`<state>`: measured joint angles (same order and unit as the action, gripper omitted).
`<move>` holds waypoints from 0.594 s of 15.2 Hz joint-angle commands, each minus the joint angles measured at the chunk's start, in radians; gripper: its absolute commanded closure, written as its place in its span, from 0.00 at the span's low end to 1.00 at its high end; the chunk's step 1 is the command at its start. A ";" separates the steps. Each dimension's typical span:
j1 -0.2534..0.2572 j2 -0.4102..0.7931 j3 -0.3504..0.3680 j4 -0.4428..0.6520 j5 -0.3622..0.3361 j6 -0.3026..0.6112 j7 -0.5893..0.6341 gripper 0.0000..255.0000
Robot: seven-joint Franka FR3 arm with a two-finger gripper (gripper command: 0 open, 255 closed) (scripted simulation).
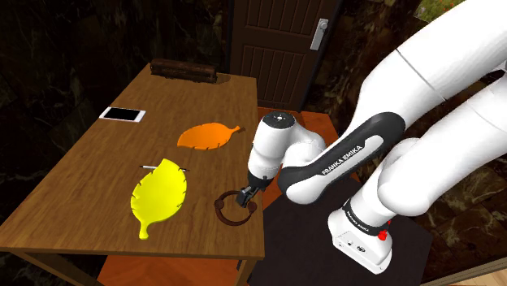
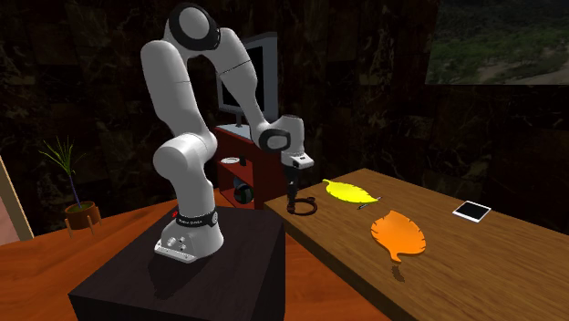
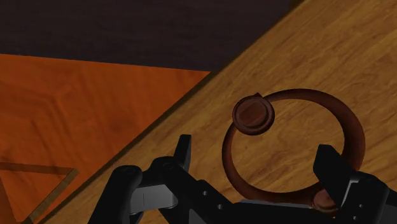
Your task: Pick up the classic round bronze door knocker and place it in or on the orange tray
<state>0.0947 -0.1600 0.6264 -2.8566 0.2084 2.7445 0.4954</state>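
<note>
The door knocker (image 3: 253, 114) is a dark brown ring with a round boss, lying flat near the table's edge closest to the stand (image 1: 233, 210) (image 2: 306, 209). My gripper (image 3: 257, 162) is open and hangs low over it (image 1: 246, 195) (image 2: 294, 202). One finger (image 3: 183, 153) stands outside the ring and the other (image 3: 334, 168) is over the ring's far side; neither clasps it. The orange leaf-shaped tray (image 1: 210, 136) (image 2: 399, 234) lies further along the table, apart from the knocker.
A yellow leaf-shaped tray (image 1: 160, 193) (image 2: 350, 191) lies beside the knocker. A white phone (image 1: 123, 114) (image 2: 471, 212) and a dark box (image 1: 185, 71) sit at the table's far end. The table edge (image 3: 191, 105) runs close to the gripper, with orange floor below.
</note>
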 commanded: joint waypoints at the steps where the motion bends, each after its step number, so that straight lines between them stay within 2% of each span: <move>1: -0.033 0.070 0.029 0.000 -0.071 0.066 0.064 0.00; 3: -0.064 0.120 0.039 0.001 -0.156 0.107 0.123 0.00; 5: -0.091 0.173 0.035 0.005 -0.276 0.145 0.207 0.00; 6: -0.097 0.200 0.022 0.009 -0.349 0.161 0.258 0.00; 7: -0.093 0.216 0.007 0.012 -0.392 0.170 0.289 0.00; 9: -0.087 0.215 0.001 0.012 -0.390 0.170 0.288 0.00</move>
<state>0.0066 0.0492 0.6322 -2.8467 -0.1653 2.9113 0.7716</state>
